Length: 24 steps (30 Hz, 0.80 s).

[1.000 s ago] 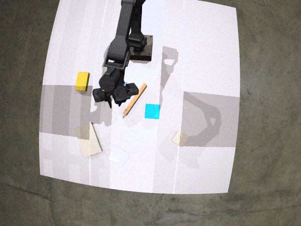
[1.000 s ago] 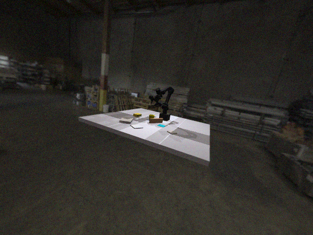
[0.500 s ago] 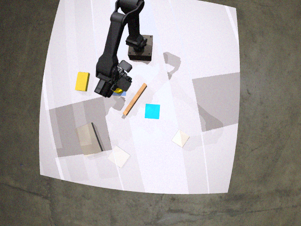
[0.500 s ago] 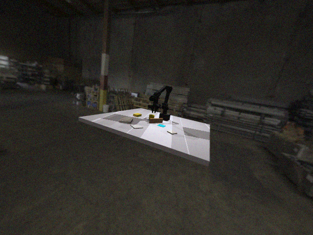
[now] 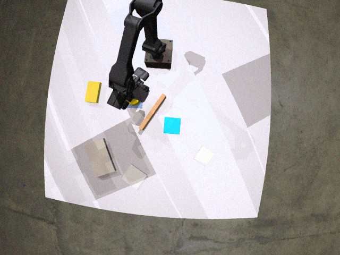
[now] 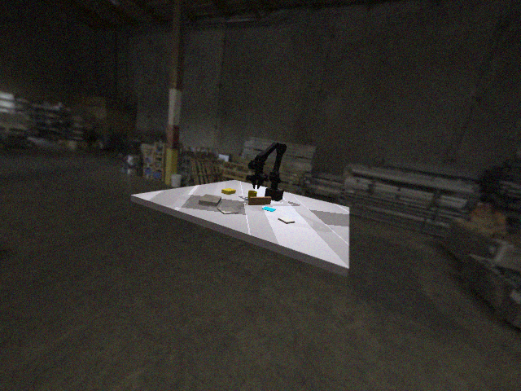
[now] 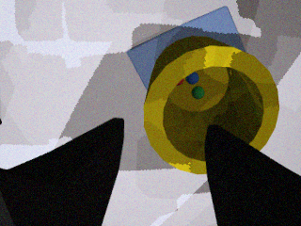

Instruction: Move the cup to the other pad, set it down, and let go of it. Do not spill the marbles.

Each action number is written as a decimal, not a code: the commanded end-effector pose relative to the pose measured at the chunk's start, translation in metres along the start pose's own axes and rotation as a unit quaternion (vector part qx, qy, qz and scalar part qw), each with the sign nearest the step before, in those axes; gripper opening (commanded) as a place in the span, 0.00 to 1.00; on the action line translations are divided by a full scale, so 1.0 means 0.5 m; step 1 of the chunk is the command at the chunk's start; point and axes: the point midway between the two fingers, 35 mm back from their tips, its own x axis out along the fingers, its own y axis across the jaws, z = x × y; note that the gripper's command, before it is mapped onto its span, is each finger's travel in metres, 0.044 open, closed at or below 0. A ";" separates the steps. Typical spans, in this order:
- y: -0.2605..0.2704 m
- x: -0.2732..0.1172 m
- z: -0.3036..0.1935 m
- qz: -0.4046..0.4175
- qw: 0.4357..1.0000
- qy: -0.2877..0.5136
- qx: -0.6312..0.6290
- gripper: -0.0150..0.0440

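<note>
The yellow cup (image 5: 134, 101) (image 6: 251, 194) (image 7: 154, 108) stands upright on the blue pad (image 5: 139, 105) (image 7: 217, 21). In the wrist view a green marble (image 7: 198, 92), a blue marble (image 7: 192, 77) and a sliver of a red marble (image 7: 181, 82) lie inside it. My gripper (image 6: 256, 186) (image 7: 165, 132) is partly open and empty, above the cup. In the wrist view its right fingertip overlaps the cup's mouth and its left fingertip is left of the rim. The arm partly hides the cup in the top view. The other pad, cyan (image 5: 172, 125) (image 6: 269, 208), has nothing on it.
An orange-brown bar (image 5: 152, 111) (image 6: 259, 200) stands between the two pads. A yellow block (image 5: 92, 92) (image 6: 228, 191) is left of the cup. A beige block (image 5: 99, 159) (image 6: 209, 199) and two pale flat tiles (image 5: 134, 175) (image 5: 203, 155) lie farther from the arm's base.
</note>
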 end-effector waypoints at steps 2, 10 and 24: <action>0.004 0.023 -0.002 0.008 1.000 0.003 -0.003 0.54; 0.003 0.049 -0.002 0.008 1.000 0.003 -0.003 0.54; 0.007 0.094 -0.003 0.008 1.000 0.003 -0.003 0.54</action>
